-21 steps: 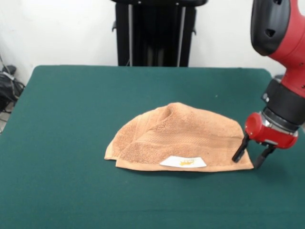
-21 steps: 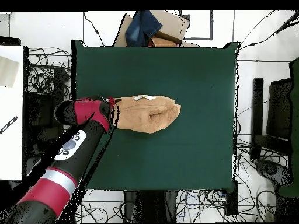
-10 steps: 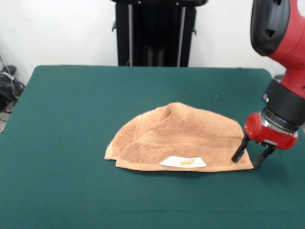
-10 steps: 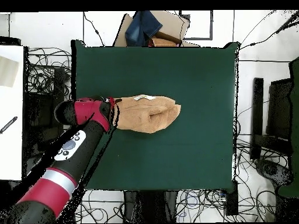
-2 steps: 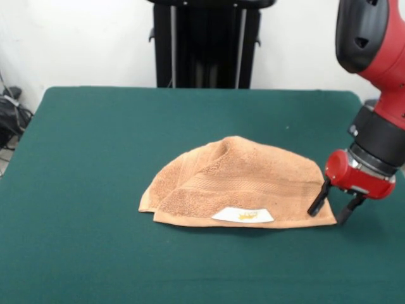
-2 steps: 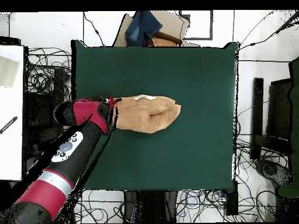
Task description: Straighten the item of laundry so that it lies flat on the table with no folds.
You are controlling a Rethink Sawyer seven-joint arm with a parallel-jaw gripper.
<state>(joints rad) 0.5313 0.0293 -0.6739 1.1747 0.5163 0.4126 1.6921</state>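
Towel: a small orange-tan terry towel (image 5: 237, 183) is lying folded over itself into a rounded, half-dome shape near the middle of the bench, a little toward the right in the front view.
Towel edges: its straight long edge is facing the camera in the front view, and its curved, humped edge is facing the far side; a ridge is standing up along the top of the hump.
Label: a white label with a yellow mark (image 5: 243, 215) is sitting on that near straight edge.
Bench: a large rectangular bench with a dark green felt-like top (image 5: 95, 158) is carrying the towel, with wide bare green showing on every side of it.
Open room: the widest bare stretch is lying to the left of the towel in the front view; the right side is narrower, since the arm is standing there.
Arm: a red and black robot arm (image 5: 380, 76) is reaching down at the right of the front view.
Gripper: the black-fingered gripper (image 5: 334, 208) is spread apart and grasping nothing, straddling the towel's right-hand corner, one finger over the cloth, the other over bare green.
Overhead view: the gripper (image 6: 114, 111) is sitting at the towel's (image 6: 149, 114) left end, near the left edge of the bench (image 6: 175, 58).
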